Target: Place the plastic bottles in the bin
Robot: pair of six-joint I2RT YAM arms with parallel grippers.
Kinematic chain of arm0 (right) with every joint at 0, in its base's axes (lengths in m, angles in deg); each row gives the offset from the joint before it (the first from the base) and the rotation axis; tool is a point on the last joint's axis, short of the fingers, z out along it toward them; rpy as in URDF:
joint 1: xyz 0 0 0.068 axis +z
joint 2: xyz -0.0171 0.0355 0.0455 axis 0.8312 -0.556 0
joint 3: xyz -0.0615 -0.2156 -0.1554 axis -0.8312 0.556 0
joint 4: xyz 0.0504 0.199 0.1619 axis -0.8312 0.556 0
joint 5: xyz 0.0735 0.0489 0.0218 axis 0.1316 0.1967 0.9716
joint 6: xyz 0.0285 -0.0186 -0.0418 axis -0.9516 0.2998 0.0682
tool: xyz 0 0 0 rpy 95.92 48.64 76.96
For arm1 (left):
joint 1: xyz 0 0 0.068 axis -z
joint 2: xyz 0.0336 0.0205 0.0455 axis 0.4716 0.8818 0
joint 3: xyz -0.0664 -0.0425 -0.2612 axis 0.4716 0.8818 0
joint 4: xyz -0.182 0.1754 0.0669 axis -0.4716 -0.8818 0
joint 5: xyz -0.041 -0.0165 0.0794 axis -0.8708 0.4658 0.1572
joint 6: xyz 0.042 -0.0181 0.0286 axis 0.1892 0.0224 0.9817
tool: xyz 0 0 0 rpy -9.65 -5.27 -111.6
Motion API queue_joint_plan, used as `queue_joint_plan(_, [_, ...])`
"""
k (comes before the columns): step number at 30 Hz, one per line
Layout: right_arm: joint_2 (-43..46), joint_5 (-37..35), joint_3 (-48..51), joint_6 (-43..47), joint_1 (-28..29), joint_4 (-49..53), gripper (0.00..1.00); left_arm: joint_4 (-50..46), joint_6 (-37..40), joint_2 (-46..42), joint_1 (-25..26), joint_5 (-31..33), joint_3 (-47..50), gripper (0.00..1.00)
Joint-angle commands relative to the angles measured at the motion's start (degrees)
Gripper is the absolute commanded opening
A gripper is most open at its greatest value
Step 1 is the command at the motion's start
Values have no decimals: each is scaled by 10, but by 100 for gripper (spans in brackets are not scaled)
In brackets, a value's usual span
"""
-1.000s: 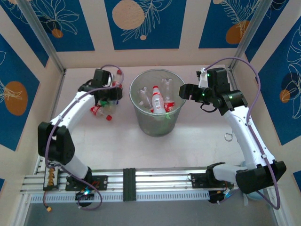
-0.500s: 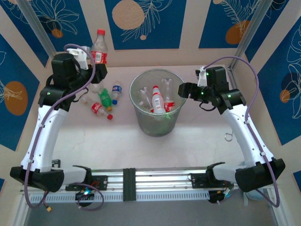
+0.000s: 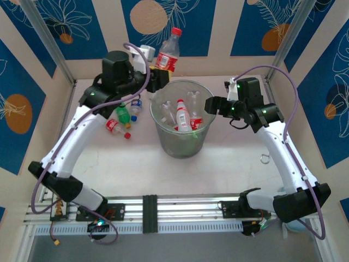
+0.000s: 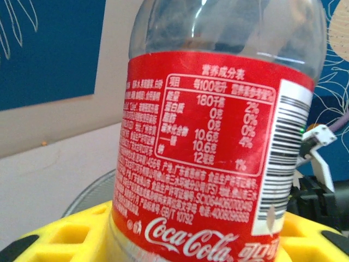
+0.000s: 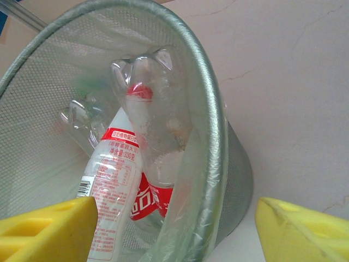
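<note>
Nearest my bases, the tabletop [image 3: 229, 164] is pale, with a small metal loop [image 3: 265, 159] lying by my right arm.

Mid-tabletop: the bin [image 3: 180, 143] stands upright with a clear liner inside. Several binned bottles [image 3: 184, 115] lie jumbled in it, with red and white labels visible.

My right end effector [image 3: 209, 103] hovers just beside the bin's right rim. Its jaws are spread wide and grip nothing. In the right wrist view its yellow pads [image 5: 49, 229] frame the rim and mesh wall.

Left of the bin, three loose bottles lie close together on the tabletop: a red one [image 3: 114, 127], a green one [image 3: 124, 114] and a blue one [image 3: 135, 105].

Farthest: my left end effector [image 3: 159, 75] is raised above the bin's far-left rim. It is clamped on the lower body of a red-labelled bottle [image 3: 168, 53], which is cap up and tilted slightly right. The left wrist view shows the bottle seated between the yellow pads.
</note>
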Motion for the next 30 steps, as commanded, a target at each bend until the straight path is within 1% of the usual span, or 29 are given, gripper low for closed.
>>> queue_joint_plan(1, [5, -5, -8, 0, 4, 5, 77, 48, -20, 8, 18, 5, 40, 36])
queue_joint_plan(3, [3, -5, -8, 0, 3, 4, 77, 58, -22, 11, 23, 2, 63, 40])
queue_joint_plan(11, [-5, -1, -5, -1, 6, -4, 77, 81, -57, 13, 32, -11, 154, 41])
queue_joint_plan(18, [-12, -5, -8, 6, 6, -7, 77, 71, -51, 21, 38, -19, 172, 45])
queue_joint_plan(21, [-13, -6, -8, 7, 6, -10, 77, 87, -32, 25, 39, -51, 182, 53])
queue_joint_plan(24, [-13, -5, -6, 8, 4, -9, 77, 80, -19, 29, 40, -54, 180, 65])
queue_joint_plan(26, [-10, -6, -5, 9, 4, -9, 76, 72, -10, 29, 39, -53, 172, 76])
queue_joint_plan(30, [-9, -6, -4, 10, 1, -7, 76, 59, 4, 33, 40, -47, 146, 93])
